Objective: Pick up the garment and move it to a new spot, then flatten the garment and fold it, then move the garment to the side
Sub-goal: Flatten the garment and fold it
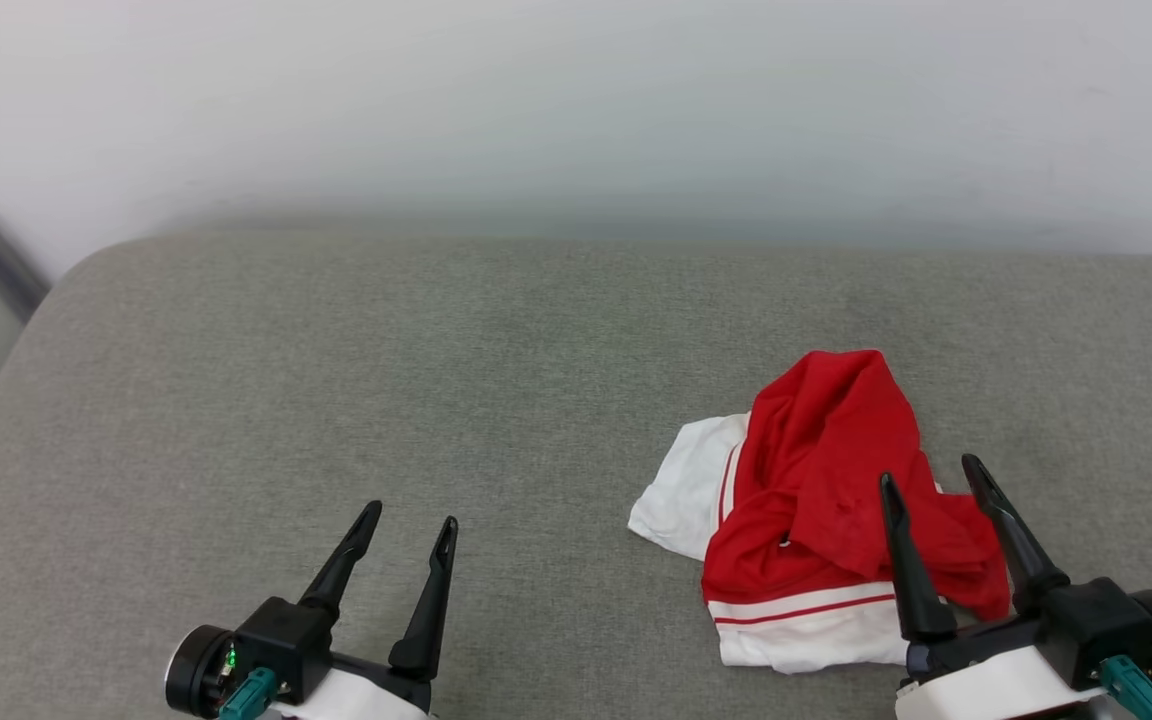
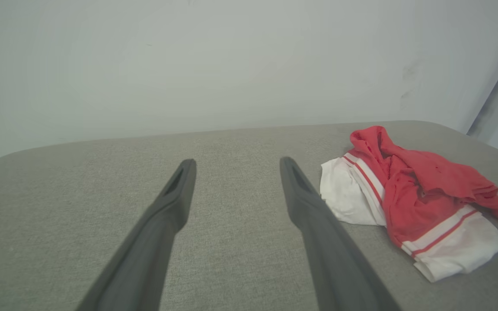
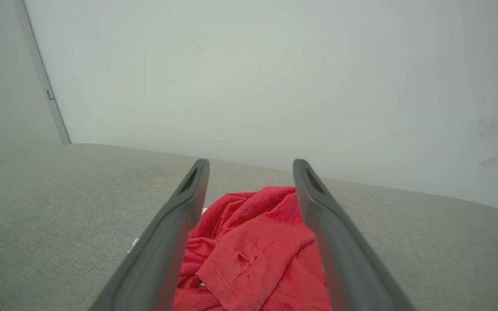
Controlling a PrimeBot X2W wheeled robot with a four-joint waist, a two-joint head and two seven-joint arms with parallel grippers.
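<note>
Garment [image 1: 816, 490]: lies bunched in a red-and-white heap on the right part of the grey padded surface [image 1: 336, 380], with white striped-trim sections at its left and near sides.

Right gripper [image 1: 928, 470]: sits over the near side of the heap, fingers spread wide, grips nothing (red cloth shows between the fingers in the right wrist view).

Left gripper [image 1: 411, 513]: stands well apart to the left over bare surface, fingers spread wide, holds nothing.

Left gripper [image 1: 411, 513] black, forearm [image 1: 346, 700] white, connector [image 1: 248, 695] teal.
</note>
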